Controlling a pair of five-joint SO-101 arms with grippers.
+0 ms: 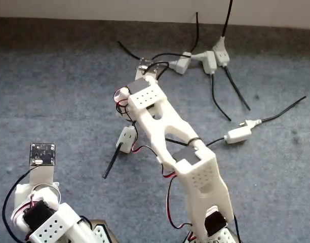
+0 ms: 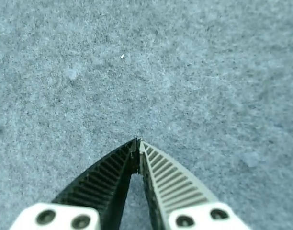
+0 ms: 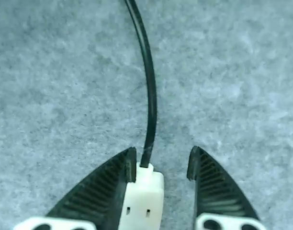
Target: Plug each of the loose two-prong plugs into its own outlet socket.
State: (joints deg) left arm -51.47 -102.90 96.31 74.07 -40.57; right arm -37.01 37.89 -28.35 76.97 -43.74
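My right gripper (image 3: 161, 155) is open, and a white outlet socket (image 3: 142, 194) lies between its fingers, against one finger (image 3: 115, 179) and apart from the other. The socket's black cable (image 3: 147, 91) runs away over the carpet. In the high view this gripper (image 1: 145, 70) is at the far middle, close to a cluster of white plug and socket pieces (image 1: 209, 59). A loose white socket (image 1: 126, 139) lies beside the right arm, and a plug lies to the right with its prongs showing. My left gripper (image 2: 138, 143) is shut on nothing above bare carpet.
Grey carpet (image 1: 53, 91) covers the whole floor. Black cables (image 1: 231, 83) trail from the cluster at the back and from the right-hand plug toward the right edge. The left arm (image 1: 42, 154) sits folded at the near left corner.
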